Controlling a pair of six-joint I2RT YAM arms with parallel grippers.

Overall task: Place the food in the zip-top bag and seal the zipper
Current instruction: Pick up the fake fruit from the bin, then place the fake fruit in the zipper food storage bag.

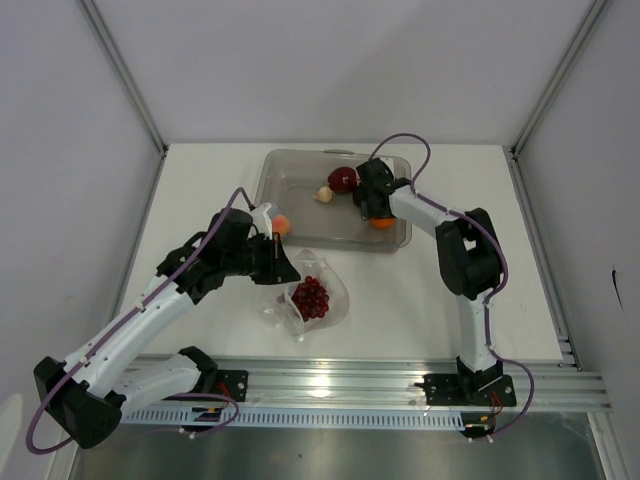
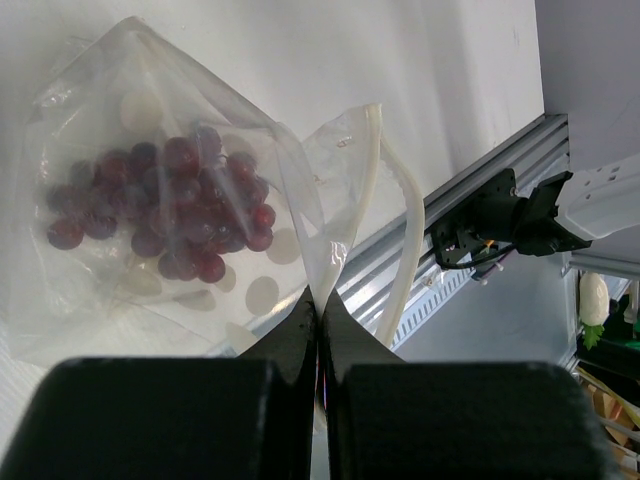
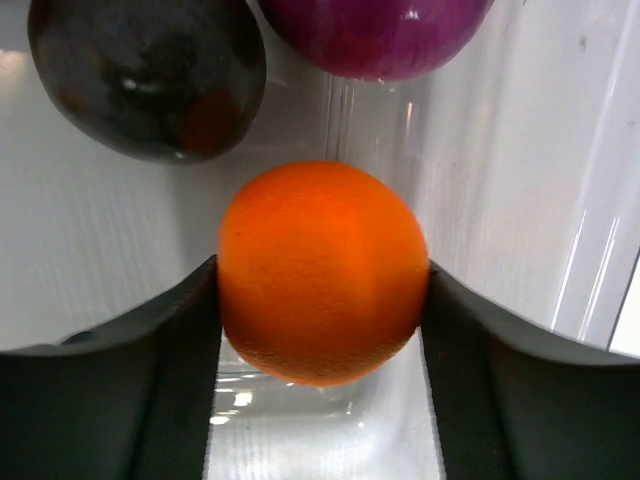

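Two tools are working around the translucent grey tray (image 1: 300, 158) on the white worktop (image 1: 420, 300). Just in front of the tray's near left corner, the left tool (image 2: 318, 312) is pinching the clear zip-top bag (image 1: 335, 300), with its fingers pressed together on a fold of film at the mouth. The zipper (image 2: 372, 170) strips are curving apart there, so the mouth is gaping. A dark red grape bunch (image 2: 160, 205) is lying inside the bag, in front of the tray. A peach (image 1: 282, 224) is sitting at the tray's near left corner; I cannot tell whether it is inside the rim. Inside the tray, a beige bulb (image 1: 324, 194) and a dark red fruit (image 1: 343, 180) are resting toward the far wall. Toward the tray's right end, a blackish fruit (image 3: 150, 75) and a purple onion-like ball (image 3: 380, 35) are lying beside the orange (image 3: 322, 272). The right tool (image 3: 322, 290) is clamping this orange, one finger touching each flank.
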